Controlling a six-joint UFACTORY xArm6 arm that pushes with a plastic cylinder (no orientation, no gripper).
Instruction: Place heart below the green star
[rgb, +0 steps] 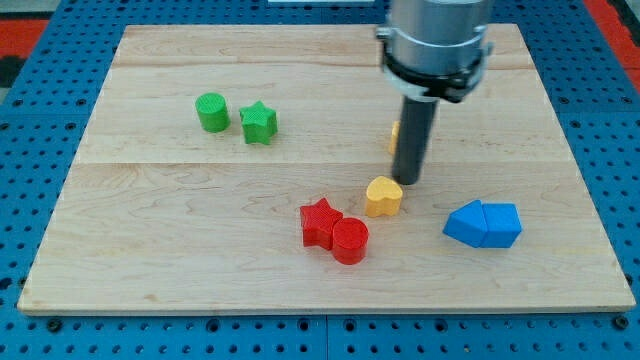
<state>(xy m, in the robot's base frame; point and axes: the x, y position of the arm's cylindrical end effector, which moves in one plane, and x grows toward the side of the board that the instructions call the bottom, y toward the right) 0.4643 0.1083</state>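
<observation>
A yellow heart (382, 197) lies on the wooden board near the middle, right of centre. My tip (408, 183) stands just at the heart's upper right edge, touching or nearly touching it. The green star (259, 123) sits in the upper left part of the board, far to the left of the heart and above it. A green cylinder (211, 112) stands right beside the star on its left.
A red star (320, 222) and a red cylinder (350, 241) touch each other just below left of the heart. Two blue blocks (483, 224) sit together at the right. A yellow block (395, 136) is mostly hidden behind the rod. The board's edge (320, 308) runs along the view's bottom.
</observation>
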